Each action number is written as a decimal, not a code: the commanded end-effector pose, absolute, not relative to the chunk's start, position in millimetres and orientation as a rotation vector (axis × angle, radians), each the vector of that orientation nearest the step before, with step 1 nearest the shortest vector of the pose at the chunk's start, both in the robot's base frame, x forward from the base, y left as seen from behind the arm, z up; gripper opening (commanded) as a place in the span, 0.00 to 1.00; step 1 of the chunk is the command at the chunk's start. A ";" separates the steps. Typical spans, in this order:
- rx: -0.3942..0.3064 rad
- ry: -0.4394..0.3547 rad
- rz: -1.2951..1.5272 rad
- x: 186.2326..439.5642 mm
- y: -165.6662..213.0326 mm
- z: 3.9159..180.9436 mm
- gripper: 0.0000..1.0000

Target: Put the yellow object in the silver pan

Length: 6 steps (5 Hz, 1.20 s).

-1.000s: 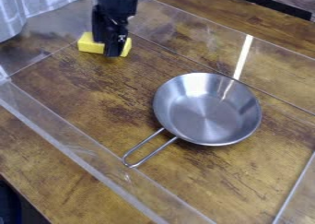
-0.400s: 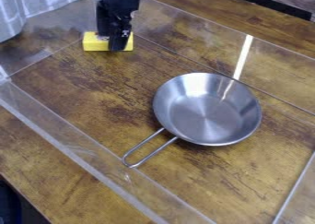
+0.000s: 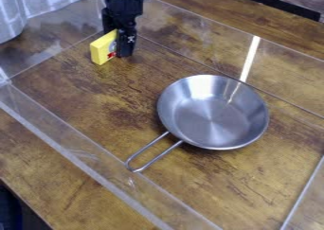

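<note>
The yellow object (image 3: 100,49) lies on the wooden table at the upper left, turned so it looks narrow, with a red mark on its right end. My gripper (image 3: 121,44) points straight down right over that end, open, its dark fingers low at the block's right side. Whether a finger touches the block I cannot tell. The silver pan (image 3: 213,111) sits empty in the middle right of the table, well apart from the gripper. Its wire-loop handle (image 3: 152,153) points toward the lower left.
A clear plastic wall (image 3: 63,139) runs along the table's near left side, and another clear panel edge (image 3: 247,44) crosses behind the pan. A grey object (image 3: 10,11) stands at the top left corner.
The gripper has come down lower at the block. The yellow object now looks turned, with its near end closer to the camera, narrower than before, with its red mark showing.
</note>
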<state>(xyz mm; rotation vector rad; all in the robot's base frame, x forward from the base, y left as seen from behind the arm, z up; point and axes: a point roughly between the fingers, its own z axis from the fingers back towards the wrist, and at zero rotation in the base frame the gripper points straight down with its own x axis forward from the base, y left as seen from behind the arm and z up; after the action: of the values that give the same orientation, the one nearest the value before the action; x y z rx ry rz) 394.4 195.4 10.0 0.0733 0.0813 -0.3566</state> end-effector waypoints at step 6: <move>0.049 0.202 -0.341 370.9 159.3 29.3 0.00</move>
<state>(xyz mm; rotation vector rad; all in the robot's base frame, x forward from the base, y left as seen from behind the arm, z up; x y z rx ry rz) 366.4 168.5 19.9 0.0422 0.2158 -0.3179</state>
